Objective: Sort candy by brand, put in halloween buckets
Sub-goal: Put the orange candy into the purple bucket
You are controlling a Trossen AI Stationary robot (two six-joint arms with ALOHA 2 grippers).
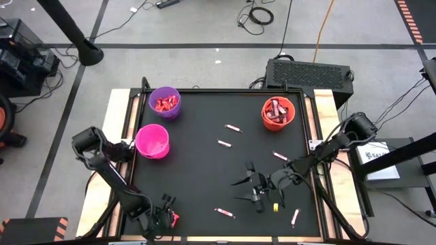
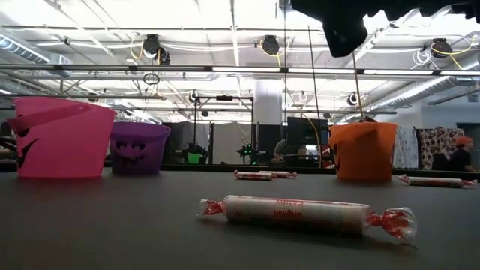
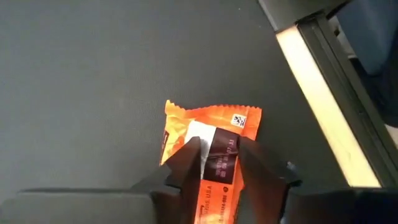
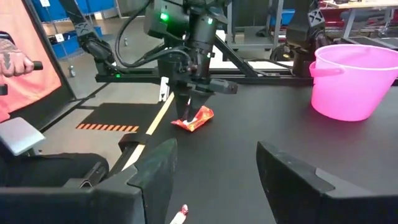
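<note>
We see the left gripper (image 3: 217,163) down at the table's near left edge, its fingers narrowed around an orange packet (image 3: 211,127) lying flat between them. The packet is shiny orange with a dark brown label. The right gripper (image 1: 262,194) hovers wide open.

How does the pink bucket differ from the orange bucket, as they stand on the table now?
The pink bucket stands near the table's left edge, the orange bucket near the far right corner. From above, the pink bucket looks empty, while the orange bucket holds several dark red candies. In the low view the pink bucket looks larger, being nearer that camera. Both are small round pails standing upright, each with a dark face printed on its side.
</note>
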